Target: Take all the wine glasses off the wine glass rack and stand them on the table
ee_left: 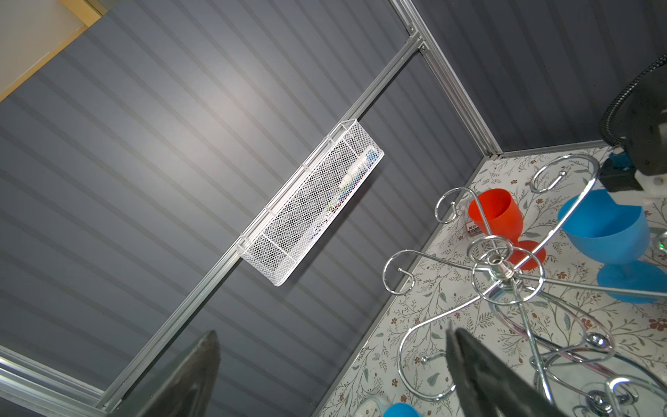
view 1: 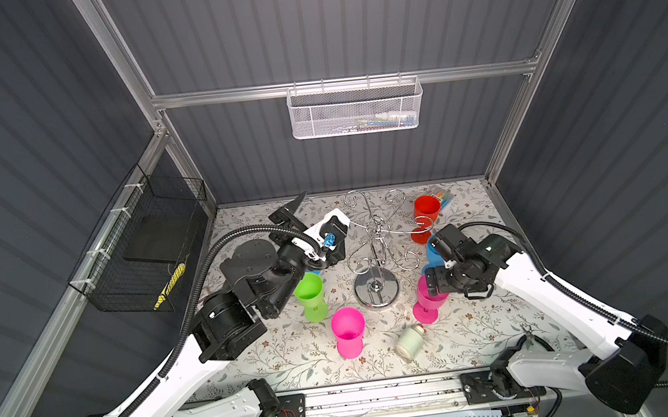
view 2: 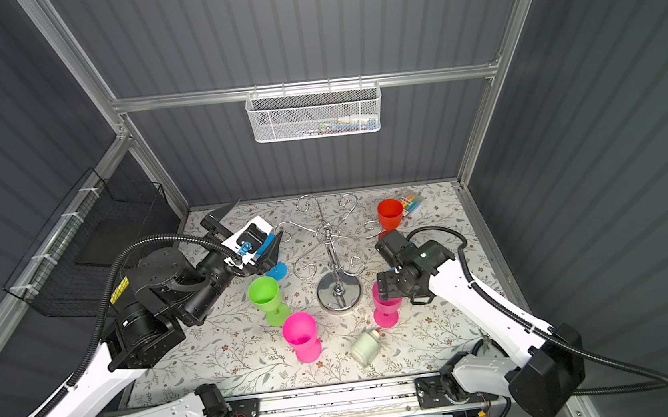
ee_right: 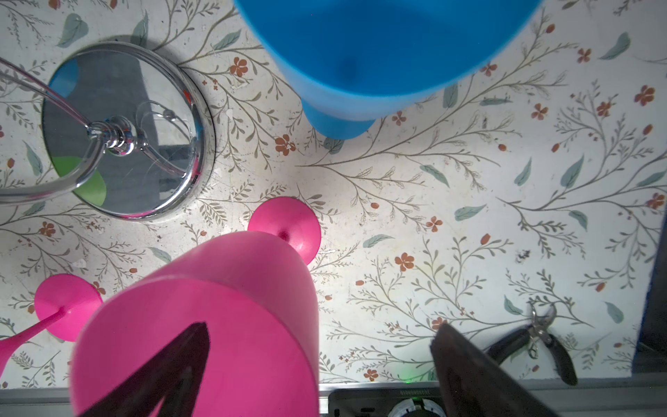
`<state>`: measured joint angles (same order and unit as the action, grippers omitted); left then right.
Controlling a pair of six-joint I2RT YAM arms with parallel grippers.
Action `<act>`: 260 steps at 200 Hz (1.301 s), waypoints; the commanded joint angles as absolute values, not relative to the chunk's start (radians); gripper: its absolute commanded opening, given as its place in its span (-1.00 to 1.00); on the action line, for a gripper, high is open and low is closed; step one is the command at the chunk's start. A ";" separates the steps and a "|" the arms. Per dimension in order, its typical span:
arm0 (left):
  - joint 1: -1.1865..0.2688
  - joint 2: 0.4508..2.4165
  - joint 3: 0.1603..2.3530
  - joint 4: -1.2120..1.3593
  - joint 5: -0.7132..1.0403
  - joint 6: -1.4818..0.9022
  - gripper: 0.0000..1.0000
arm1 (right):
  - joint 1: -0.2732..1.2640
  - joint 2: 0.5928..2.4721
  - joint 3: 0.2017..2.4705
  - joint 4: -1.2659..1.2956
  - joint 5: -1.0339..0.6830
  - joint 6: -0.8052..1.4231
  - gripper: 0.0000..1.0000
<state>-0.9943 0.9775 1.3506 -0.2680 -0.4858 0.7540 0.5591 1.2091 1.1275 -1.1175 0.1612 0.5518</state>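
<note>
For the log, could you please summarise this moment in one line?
left gripper: open, empty; right gripper: open over pink glass; rack: bare

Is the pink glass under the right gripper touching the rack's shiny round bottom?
Apart. The right wrist view shows bare table between the pink glass and the rack's base.

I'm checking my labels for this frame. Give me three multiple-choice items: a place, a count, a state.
1. The red glass stands: A back right of the rack, on the table; B hung on the rack; C at the table's front edge.
2. How many pink glasses? A one; B two; C three.
3. The right gripper is: A shut on a pink glass; B shut, empty; C open.
Key: A, it stands past the rack's arms; B, one in front, one under the right gripper; C, its fingers are wide apart.
</note>
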 commanded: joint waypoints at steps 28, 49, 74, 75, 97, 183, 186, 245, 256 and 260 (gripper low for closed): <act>-0.998 0.932 1.302 -0.146 -0.595 0.704 0.99 | 0.530 1.095 1.305 -1.159 0.251 0.472 0.98; -0.996 0.909 1.242 -0.054 -0.662 0.708 1.00 | 0.485 1.006 1.341 -1.099 0.286 0.394 0.98; -0.988 0.879 1.162 0.102 -0.787 0.692 1.00 | 0.390 0.856 1.279 -0.924 0.321 0.283 0.98; -0.987 0.877 1.158 0.106 -0.789 0.692 1.00 | 0.386 0.849 1.272 -0.916 0.322 0.279 0.98; -0.931 0.833 1.077 0.163 -0.798 0.649 0.99 | 0.303 0.691 1.083 -0.635 0.430 0.191 0.98; -0.300 0.905 0.537 0.234 -0.661 0.051 1.00 | -0.140 0.743 0.491 0.097 0.260 0.156 0.98; -0.288 0.916 0.516 0.260 -0.654 0.045 0.99 | -0.149 0.746 0.469 0.136 0.251 0.156 0.98; -0.226 1.222 0.283 0.631 -0.628 -0.047 1.00 | -0.203 0.997 0.178 0.727 0.124 0.190 0.98; -0.221 1.270 0.260 0.735 -0.628 -0.043 0.99 | -0.204 1.089 0.157 0.847 0.052 0.234 0.98; -0.220 1.283 0.263 0.744 -0.623 -0.039 0.99 | -0.203 1.126 0.157 0.900 0.028 0.246 0.98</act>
